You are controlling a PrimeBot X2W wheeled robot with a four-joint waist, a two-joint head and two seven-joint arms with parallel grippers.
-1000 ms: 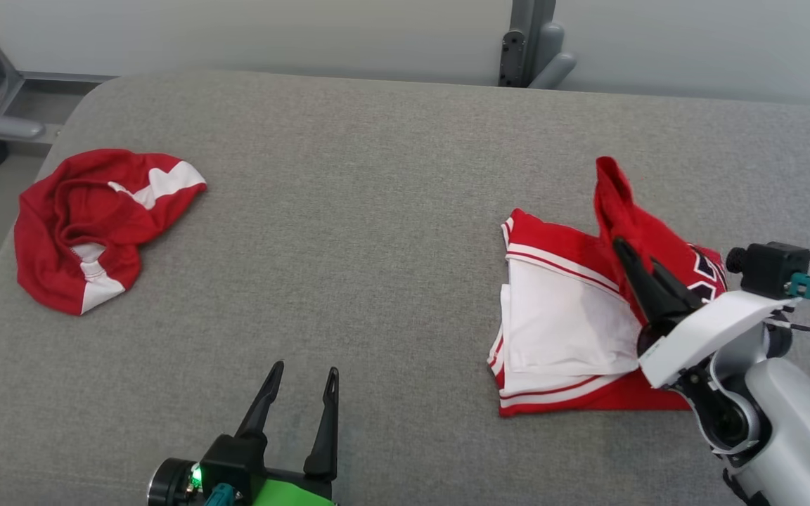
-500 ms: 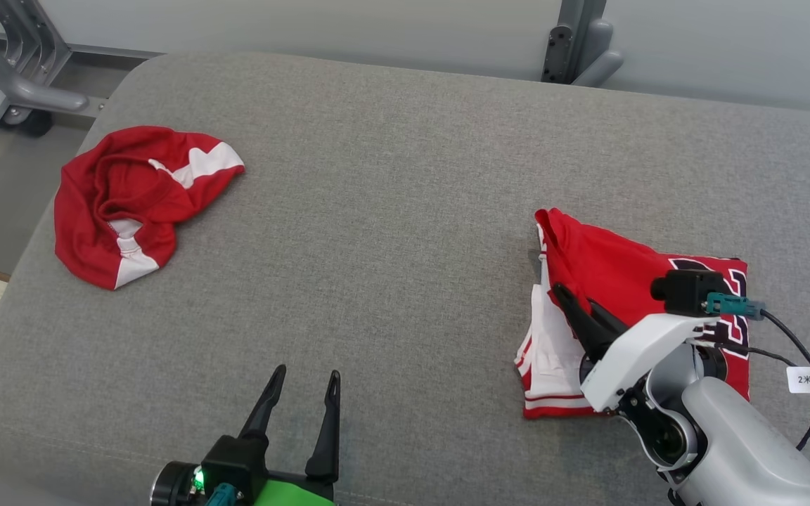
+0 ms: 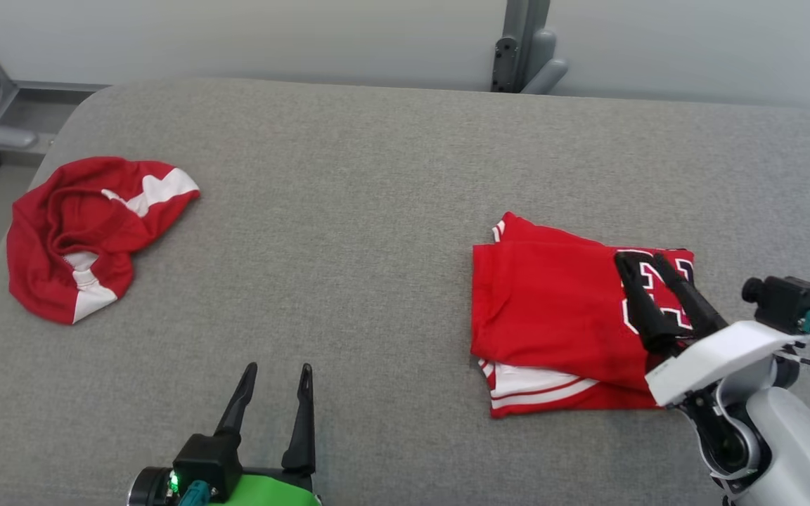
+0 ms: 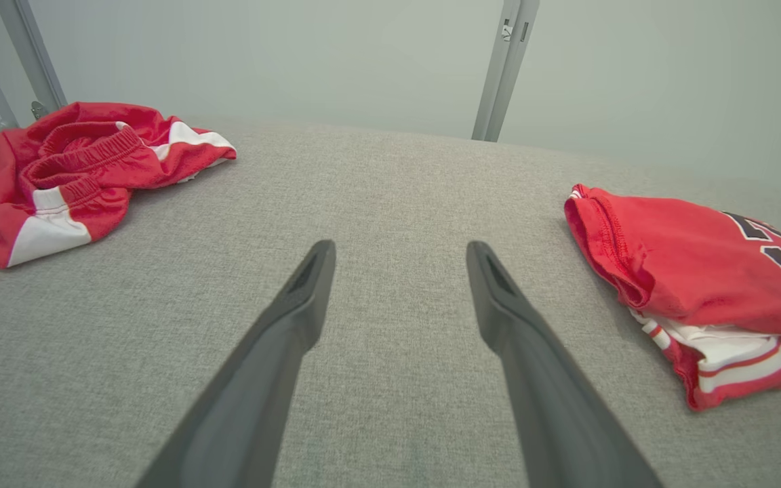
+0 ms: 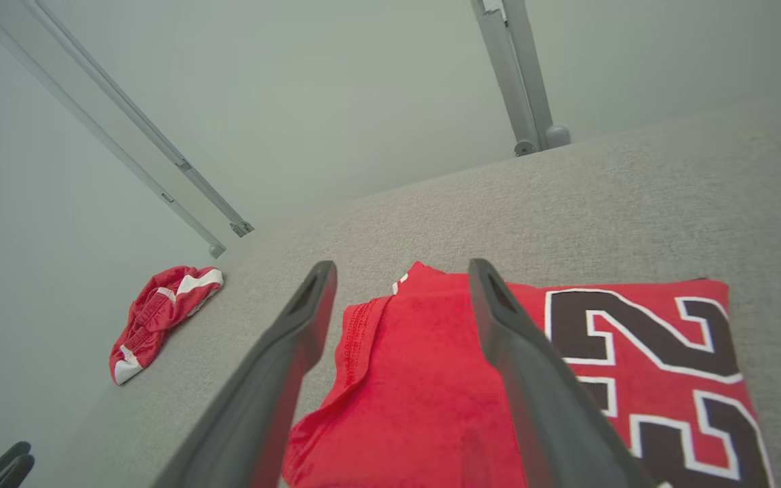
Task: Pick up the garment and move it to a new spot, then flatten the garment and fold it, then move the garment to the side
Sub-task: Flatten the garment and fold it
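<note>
left wrist view: jersey (image 4: 695, 271) runs off right edge | head view: right fingers (image 3: 638, 302) overlap number (image 3: 685, 267)

The scene is lit brightly and evenly by soft, diffuse light, seemingly from above; no glare or hot spot is seen. Only faint, soft-edged shadows are cast: a narrow one under the folded jersey (image 3: 553, 309) on the grey padded surface (image 3: 377, 211), and a dim one on the red cloth beneath the right end effector (image 3: 640, 258). The head view is rendered sharp, with the weave resolved. In the wrist views wide-angle distortion is noticed: the wall posts (image 5: 519, 81) are tilted, and the fingers of the left end effector (image 4: 398, 249) are softened near the lens.
</note>
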